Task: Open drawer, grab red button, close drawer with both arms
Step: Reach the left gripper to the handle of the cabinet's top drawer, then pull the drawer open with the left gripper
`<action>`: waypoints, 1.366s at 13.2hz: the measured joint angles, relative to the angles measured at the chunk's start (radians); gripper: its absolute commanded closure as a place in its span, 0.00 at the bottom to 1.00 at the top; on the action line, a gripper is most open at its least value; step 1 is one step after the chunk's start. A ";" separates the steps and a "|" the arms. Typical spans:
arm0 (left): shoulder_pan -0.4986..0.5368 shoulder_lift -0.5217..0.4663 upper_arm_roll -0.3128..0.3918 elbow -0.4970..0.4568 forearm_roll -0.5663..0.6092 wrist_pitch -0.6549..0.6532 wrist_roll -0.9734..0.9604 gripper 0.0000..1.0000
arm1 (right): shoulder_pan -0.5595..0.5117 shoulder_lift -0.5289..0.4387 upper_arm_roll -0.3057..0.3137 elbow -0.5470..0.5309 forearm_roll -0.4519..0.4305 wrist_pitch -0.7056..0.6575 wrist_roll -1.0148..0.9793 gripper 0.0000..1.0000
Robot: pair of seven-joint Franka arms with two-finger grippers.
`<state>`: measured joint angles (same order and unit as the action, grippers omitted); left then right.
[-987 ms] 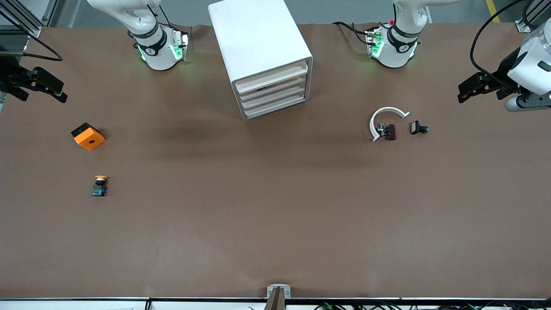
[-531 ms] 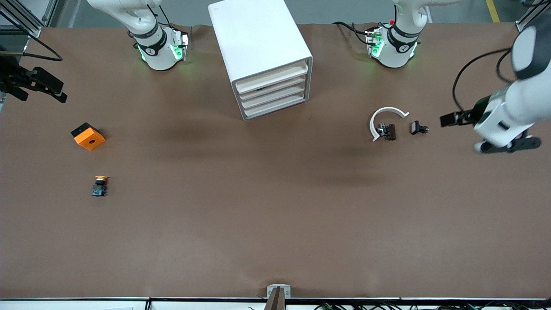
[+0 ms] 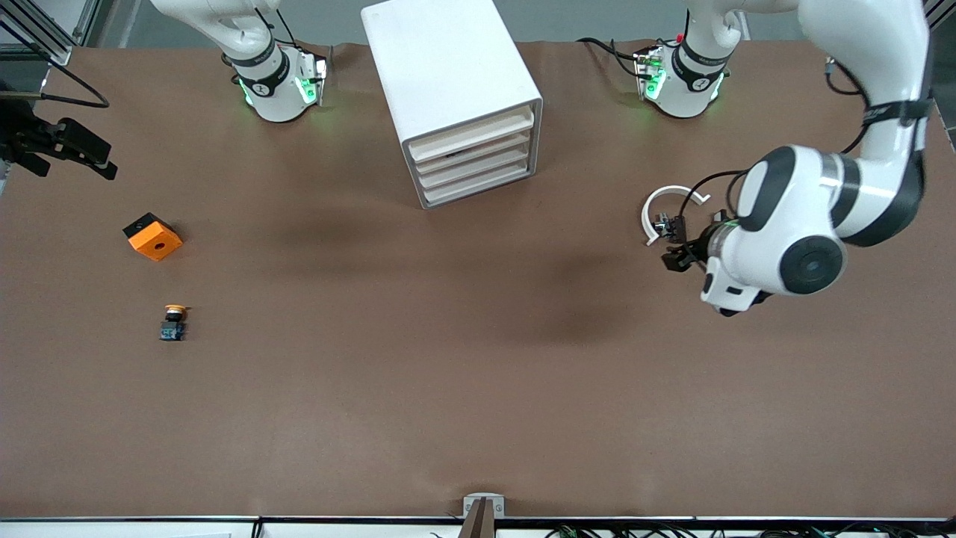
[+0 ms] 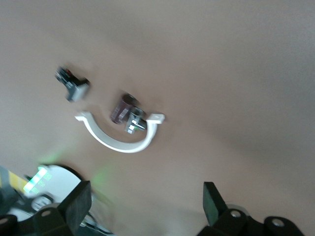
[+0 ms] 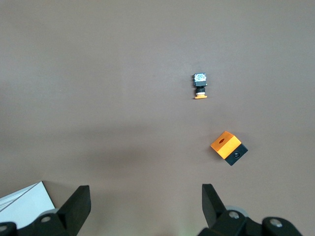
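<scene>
Two arms are working at the desk (image 3: 478, 373), and only the left one is moving: since the earlier frames it has swung in from the left arm's end, so the left claw (image 3: 676, 258) is now hanging with fingers spread and empty over the white curved clip (image 3: 667, 203) and the small dark parts beside it, one of which (image 3: 719, 216) is now mostly hidden by the wrist. The right claw (image 3: 71, 153) is waiting where it was, spread and empty, above the desk edge at the right arm's end. The cabinet (image 3: 455, 97) is standing unchanged with the drawer (image 3: 474, 152) shut; no red-capped button is showing. The orange cube (image 3: 152, 236) and yellow-capped button (image 3: 173, 323) are lying unmoved.
</scene>
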<state>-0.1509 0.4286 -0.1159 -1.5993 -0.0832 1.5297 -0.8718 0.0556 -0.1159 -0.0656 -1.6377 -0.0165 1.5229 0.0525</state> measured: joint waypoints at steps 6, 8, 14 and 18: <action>-0.128 0.225 -0.002 0.106 -0.217 0.019 -0.733 0.00 | 0.000 0.002 0.000 0.002 0.000 0.000 0.000 0.00; -0.177 0.287 -0.003 0.123 -0.316 0.035 -0.904 0.00 | 0.000 0.002 0.000 0.005 0.000 0.000 0.000 0.00; -0.273 0.390 -0.003 0.128 -0.613 0.009 -1.117 0.09 | 0.000 0.002 -0.001 0.006 0.000 0.000 0.000 0.00; -0.339 0.412 -0.005 0.133 -0.703 -0.096 -1.348 0.30 | -0.001 0.002 -0.001 0.006 0.000 0.000 0.000 0.00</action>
<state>-0.4898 0.8402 -0.1205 -1.4667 -0.7861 1.4340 -2.2197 0.0551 -0.1140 -0.0666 -1.6319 -0.0165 1.5229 0.0527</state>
